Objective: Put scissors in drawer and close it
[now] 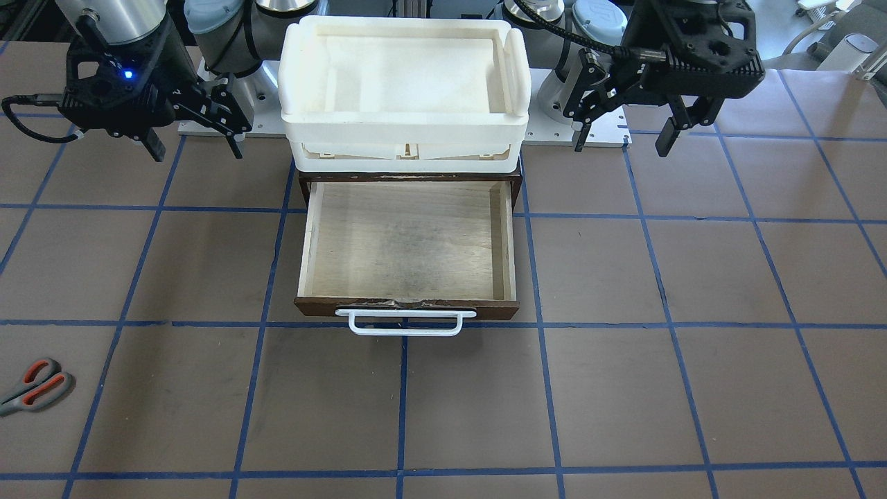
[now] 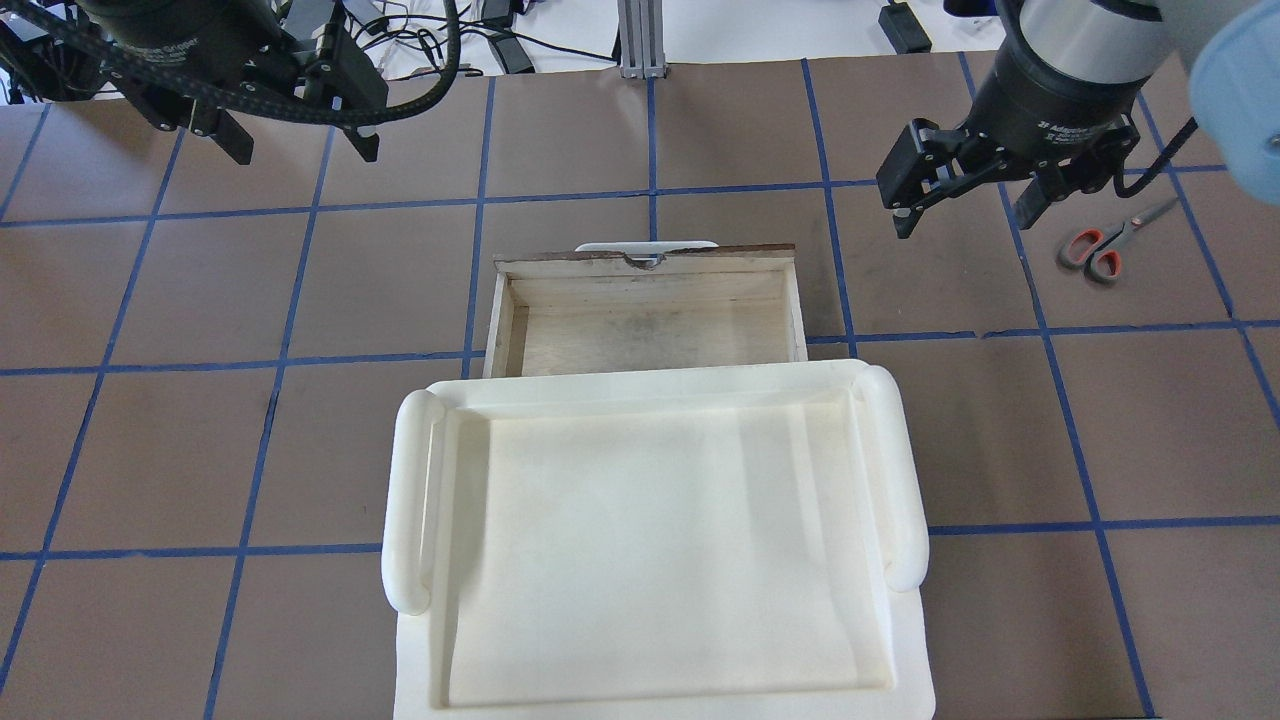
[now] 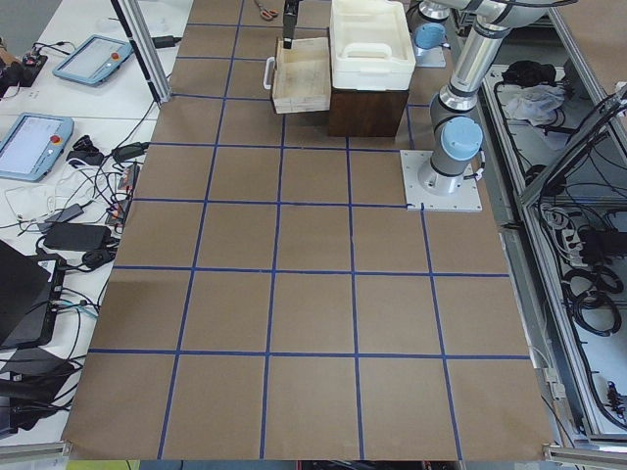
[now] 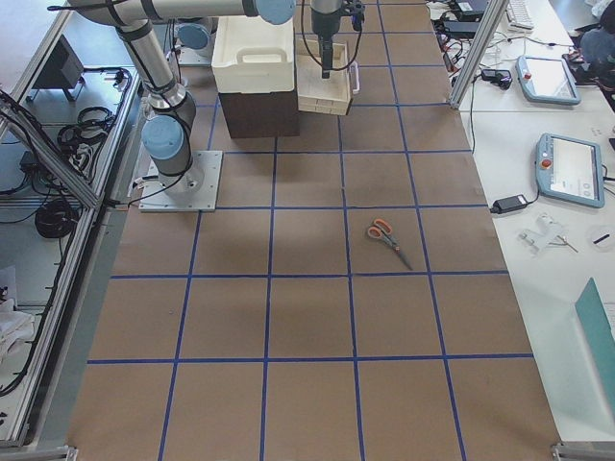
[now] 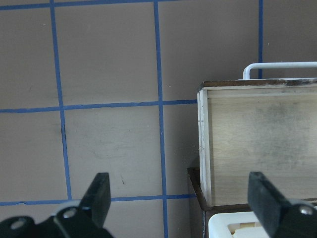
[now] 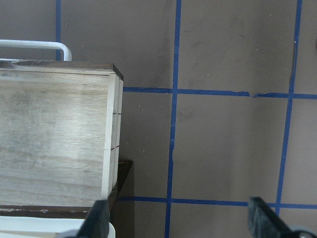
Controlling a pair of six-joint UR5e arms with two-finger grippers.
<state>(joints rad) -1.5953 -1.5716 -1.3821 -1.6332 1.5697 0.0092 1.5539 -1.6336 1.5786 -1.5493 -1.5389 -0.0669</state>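
Observation:
The scissors (image 1: 34,388), grey handles lined in orange-red, lie flat on the brown table, far out on my right side. They also show in the overhead view (image 2: 1100,250) and the exterior right view (image 4: 384,233). The drawer (image 1: 312,307) is pulled out and empty, its white bar handle (image 1: 405,324) facing away from me; it shows from above as well (image 2: 640,262). My right gripper (image 2: 964,222) is open and empty, hovering between the drawer and the scissors. My left gripper (image 2: 305,152) is open and empty, hovering left of the drawer.
A white plastic tray (image 1: 405,132) sits on top of the dark cabinet that holds the drawer. Blue tape lines grid the brown table. The left wrist view shows the drawer's left corner (image 5: 257,144), the right wrist view its right corner (image 6: 54,139).

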